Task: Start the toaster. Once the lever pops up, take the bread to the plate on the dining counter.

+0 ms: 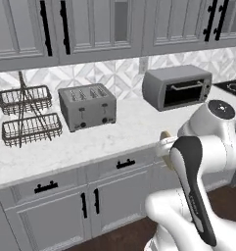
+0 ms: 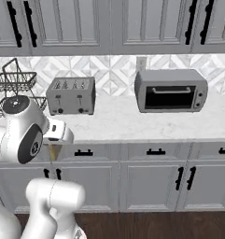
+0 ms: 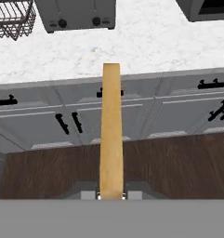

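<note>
Bread (image 3: pixel 111 130), a thin slice seen edge-on with a tan-golden crust, stands clamped between the jaws of the end effector (image 3: pixel 111 195), which hangs in front of the grey lower cabinets (image 3: pixel 146 111) and above the dark wooden floor (image 3: pixel 178 162), away from the worktop's edge. In the left base view a sliver of that slice shows beside the white arm (image 1: pixel 198 162). Farther back, on the white marble-patterned worktop (image 1: pixel 134 127), the boxy grey metal four-slot toaster (image 1: pixel 87 106) sits against the tiled wall, between a dark two-tier wire basket rack (image 1: pixel 25 115) and a larger grey dark-windowed oven (image 1: pixel 177 87).
</note>
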Controlling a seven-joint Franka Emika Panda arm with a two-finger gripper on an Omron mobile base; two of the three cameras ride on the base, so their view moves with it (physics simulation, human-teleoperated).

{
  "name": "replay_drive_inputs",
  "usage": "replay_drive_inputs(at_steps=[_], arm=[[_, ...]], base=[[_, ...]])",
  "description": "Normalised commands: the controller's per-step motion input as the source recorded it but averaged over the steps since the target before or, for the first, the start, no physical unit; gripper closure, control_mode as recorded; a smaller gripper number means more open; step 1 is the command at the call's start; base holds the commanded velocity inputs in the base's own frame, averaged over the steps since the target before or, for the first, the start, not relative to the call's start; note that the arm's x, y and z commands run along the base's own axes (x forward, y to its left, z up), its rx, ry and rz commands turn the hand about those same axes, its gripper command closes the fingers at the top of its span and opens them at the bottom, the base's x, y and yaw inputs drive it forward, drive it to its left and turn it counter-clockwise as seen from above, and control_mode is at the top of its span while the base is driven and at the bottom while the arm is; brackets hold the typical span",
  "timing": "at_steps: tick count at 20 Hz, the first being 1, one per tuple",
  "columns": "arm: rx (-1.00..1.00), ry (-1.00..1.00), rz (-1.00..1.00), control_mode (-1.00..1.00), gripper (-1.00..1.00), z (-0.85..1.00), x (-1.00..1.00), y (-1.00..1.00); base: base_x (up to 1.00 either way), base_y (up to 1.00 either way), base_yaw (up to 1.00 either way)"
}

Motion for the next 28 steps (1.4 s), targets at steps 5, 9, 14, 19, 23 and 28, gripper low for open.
replay_drive_inputs(at_steps=[5, 9, 14, 19, 23, 28], arm=[[0.0, 0.0, 0.0, 1.0, 1.0, 0.0, 0.0, 0.0], [0.0, 0.0, 0.0, 1.0, 1.0, 0.0, 0.0, 0.0], [0.0, 0.0, 0.0, 1.0, 1.0, 0.0, 0.0, 0.0], [0.0, 0.0, 0.0, 1.0, 1.0, 0.0, 0.0, 0.0], [0.0, 0.0, 0.0, 1.0, 1.0, 0.0, 0.0, 0.0], [0.0, 0.0, 0.0, 1.0, 1.0, 0.0, 0.0, 0.0]], base=[[0.0, -0.01, -0.95], [0.0, -0.01, -0.95], [0.01, 0.0, -0.93], [0.03, 0.0, -0.9], [0.0, 0.0, -0.89], [0.05, 0.0, -0.86]])
